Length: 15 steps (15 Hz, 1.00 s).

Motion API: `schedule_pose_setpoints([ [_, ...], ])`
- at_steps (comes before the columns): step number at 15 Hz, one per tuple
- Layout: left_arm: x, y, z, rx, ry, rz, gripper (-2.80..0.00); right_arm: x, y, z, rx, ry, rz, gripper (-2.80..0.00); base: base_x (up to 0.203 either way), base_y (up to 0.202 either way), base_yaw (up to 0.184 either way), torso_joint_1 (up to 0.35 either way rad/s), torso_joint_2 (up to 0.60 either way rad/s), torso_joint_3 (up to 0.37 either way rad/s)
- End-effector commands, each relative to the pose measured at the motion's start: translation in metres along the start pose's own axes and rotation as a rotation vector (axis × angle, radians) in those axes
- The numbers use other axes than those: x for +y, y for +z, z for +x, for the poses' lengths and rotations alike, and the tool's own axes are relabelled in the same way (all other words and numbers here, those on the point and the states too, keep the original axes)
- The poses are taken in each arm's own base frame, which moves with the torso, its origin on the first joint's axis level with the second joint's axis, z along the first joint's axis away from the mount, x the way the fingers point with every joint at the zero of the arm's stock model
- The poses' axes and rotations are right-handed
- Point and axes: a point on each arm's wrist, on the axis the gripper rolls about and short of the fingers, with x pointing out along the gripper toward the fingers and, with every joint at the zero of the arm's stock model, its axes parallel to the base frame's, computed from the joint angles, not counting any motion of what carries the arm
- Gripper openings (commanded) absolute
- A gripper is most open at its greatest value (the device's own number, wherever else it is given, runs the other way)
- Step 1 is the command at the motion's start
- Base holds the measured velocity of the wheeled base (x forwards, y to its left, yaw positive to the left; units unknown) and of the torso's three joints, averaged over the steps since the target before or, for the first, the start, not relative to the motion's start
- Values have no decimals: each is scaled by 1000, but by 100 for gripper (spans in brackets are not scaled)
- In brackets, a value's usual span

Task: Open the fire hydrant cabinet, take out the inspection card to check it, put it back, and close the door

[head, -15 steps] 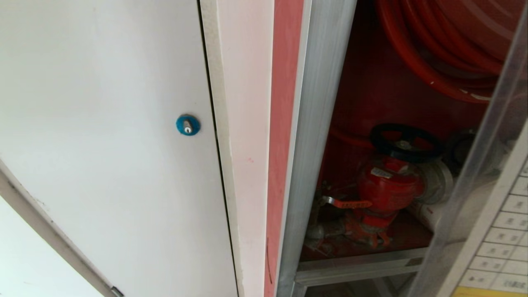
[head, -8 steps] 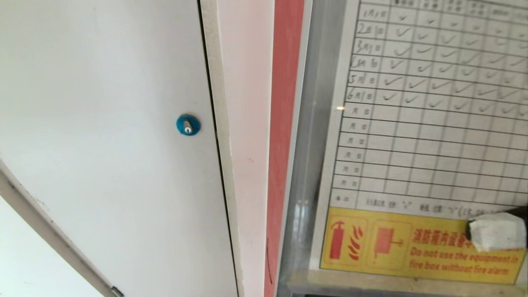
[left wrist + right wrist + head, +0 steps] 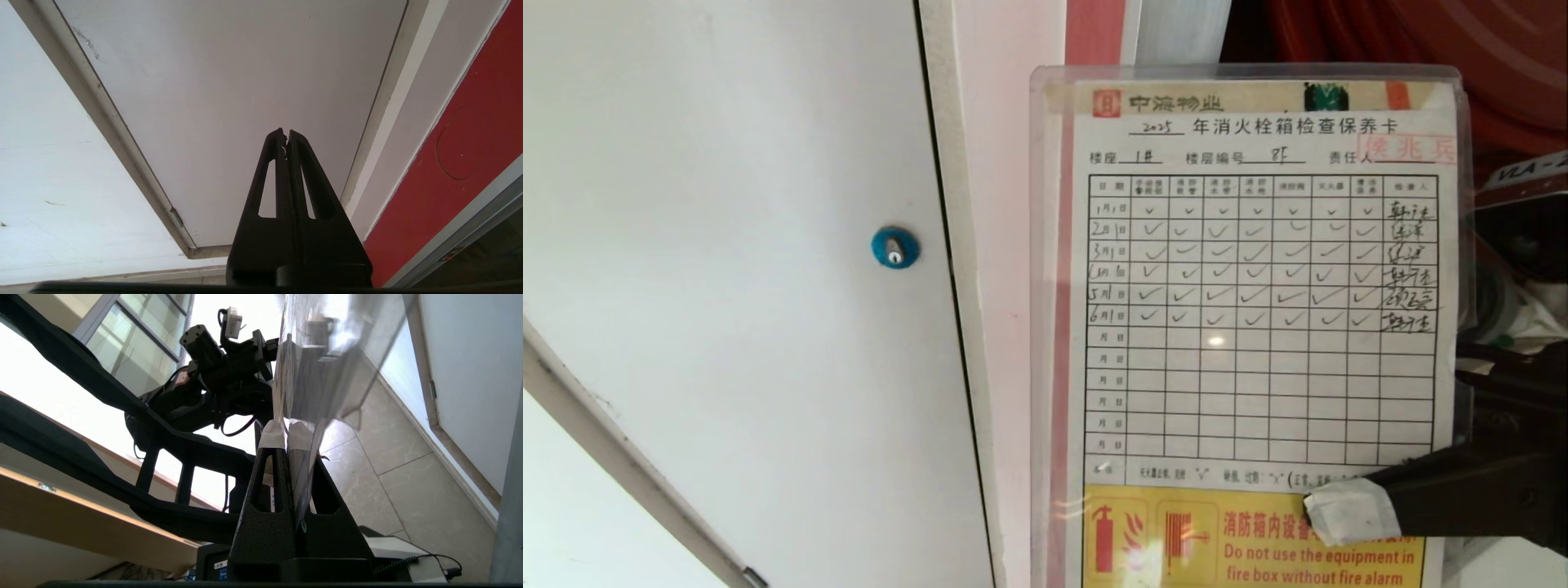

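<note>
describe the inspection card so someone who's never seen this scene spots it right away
Start at the white door with the blue round lock; right of it, in front of the red cabinet interior, the right gripper pinches the inspection card near its lower right corner. It is a clear-sleeved white sheet with a ruled grid, six rows ticked and signed, and a yellow warning strip along the bottom.

I see a corridor of an office building: a wall hydrant cabinet (image 3: 1380,41), a locked white service door (image 3: 727,245), a tiled floor (image 3: 392,477) and big windows (image 3: 139,330).
</note>
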Motion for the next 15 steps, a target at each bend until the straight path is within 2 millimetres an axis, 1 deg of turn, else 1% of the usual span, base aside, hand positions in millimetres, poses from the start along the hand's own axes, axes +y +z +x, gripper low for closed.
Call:
schedule_pose_setpoints([
  [1, 0, 0, 0, -1, 0, 0, -280, 1, -3, 5, 15, 16, 4, -280, 0, 0, 0, 0, 0, 0],
  [3, 0, 0, 0, -1, 0, 0, -280, 3, -4, 11, 30, 34, 0, -280, 0, 0, 0, 0, 0, 0],
  [5, 0, 0, 0, -1, 0, 0, -280, 2, -4, 14, 31, 28, 0, -280, 0, 0, 0, 0, 0, 0],
  [15, 0, 0, 0, -1, 0, 0, -280, 4, -7, 13, 31, 20, -1, -280, 0, 0, 0, 0, 0, 0],
])
